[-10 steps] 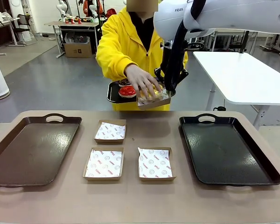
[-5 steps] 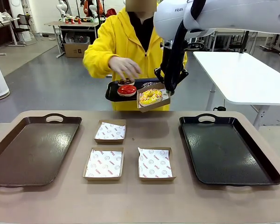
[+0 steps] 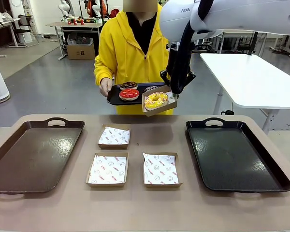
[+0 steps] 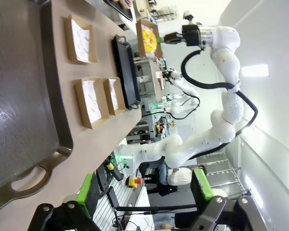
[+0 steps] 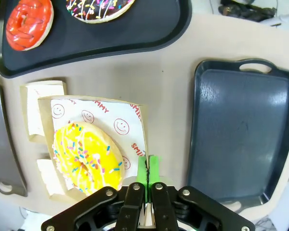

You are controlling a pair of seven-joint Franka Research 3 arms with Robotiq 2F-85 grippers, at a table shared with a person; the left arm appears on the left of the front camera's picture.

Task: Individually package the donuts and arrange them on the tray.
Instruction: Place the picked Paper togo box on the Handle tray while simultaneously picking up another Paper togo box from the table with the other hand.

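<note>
The left hand (image 4: 144, 188) is hanging wide open, holding nothing. On the desk (image 3: 145, 212), empty boxes (image 3: 108, 169) are waiting for donuts. Beyond, the right hand (image 3: 173, 94) is pinching the rim of a box (image 3: 159, 109), lifting the yellow donut (image 3: 155, 100) inside clear. The person's tray (image 3: 114, 100) is presenting the red donut (image 3: 129, 94).

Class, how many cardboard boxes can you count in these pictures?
4. Three boxes lie on the table: one behind, two in front. The fourth box, carrying the yellow donut, is pinched by the right gripper.
</note>
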